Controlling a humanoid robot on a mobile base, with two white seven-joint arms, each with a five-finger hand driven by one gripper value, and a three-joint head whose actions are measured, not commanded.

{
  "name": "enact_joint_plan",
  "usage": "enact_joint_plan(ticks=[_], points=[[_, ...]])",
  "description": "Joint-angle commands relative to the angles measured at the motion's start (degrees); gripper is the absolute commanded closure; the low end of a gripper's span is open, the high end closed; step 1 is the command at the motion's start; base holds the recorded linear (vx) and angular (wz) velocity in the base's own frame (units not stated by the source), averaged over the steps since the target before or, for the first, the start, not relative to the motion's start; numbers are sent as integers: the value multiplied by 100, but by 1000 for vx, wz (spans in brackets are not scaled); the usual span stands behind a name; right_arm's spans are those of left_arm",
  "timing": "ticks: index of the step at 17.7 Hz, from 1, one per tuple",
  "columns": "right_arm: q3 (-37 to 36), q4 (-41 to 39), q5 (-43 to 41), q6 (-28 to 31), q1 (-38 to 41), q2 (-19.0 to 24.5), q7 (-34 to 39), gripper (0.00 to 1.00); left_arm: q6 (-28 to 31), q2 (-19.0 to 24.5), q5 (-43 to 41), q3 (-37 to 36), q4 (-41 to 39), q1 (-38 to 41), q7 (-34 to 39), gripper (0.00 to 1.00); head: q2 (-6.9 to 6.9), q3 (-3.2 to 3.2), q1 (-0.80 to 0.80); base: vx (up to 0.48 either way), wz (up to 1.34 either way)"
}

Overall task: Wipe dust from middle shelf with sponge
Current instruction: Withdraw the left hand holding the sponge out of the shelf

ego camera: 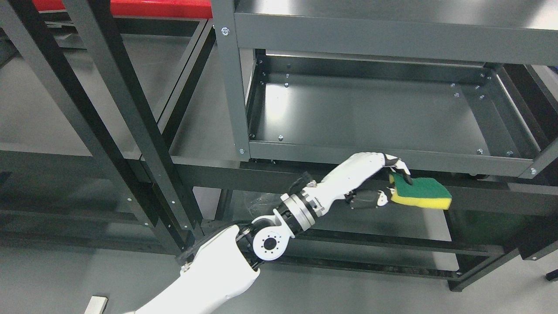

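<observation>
My left hand (392, 183) is shut on a sponge (423, 193) with a green top and a yellow underside, gripping its left end between fingers above and thumb below. The sponge is held level in the air just in front of and below the front rim of the grey metal middle shelf (370, 157). The shelf's tray (366, 113) is dark, shiny and bare. The left arm reaches up from the lower left. The right arm does not show.
A grey upright post (229, 78) stands at the shelf's front left corner. A top shelf (392, 35) overhangs. Black rack frames (130, 131) stand to the left. A lower shelf (392, 226) lies beneath the hand.
</observation>
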Motion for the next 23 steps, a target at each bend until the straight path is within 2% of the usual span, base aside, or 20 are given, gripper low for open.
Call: enact_joint_plan(ticks=[1, 3, 5, 8, 14, 23], points=[[-2, -100, 0, 2, 0, -100, 4, 0, 121, 58, 632, 3298, -1053, 1603, 32, 97, 0, 0, 0, 0, 0], [-2, -100, 0, 2, 0, -100, 4, 0, 314, 58, 772, 3701, -1414, 1885, 119, 97, 0, 0, 0, 0, 0], [-2, -100, 0, 2, 0, -100, 4, 0, 586, 58, 1289, 4001, -1695, 1956, 260, 98, 0, 0, 0, 0, 0], [-2, -100, 0, 2, 0, -100, 4, 0, 842, 58, 1415, 4248, -2126, 2131, 269, 98, 0, 0, 0, 0, 0], [-2, -100, 0, 2, 0, -100, 4, 0, 307, 58, 1432, 4029, -2189, 2949, 261, 98, 0, 0, 0, 0, 0], [-2, -100, 0, 2, 0, -100, 4, 0, 262, 58, 1432, 3950, -2224, 3011, 261, 98, 0, 0, 0, 0, 0]])
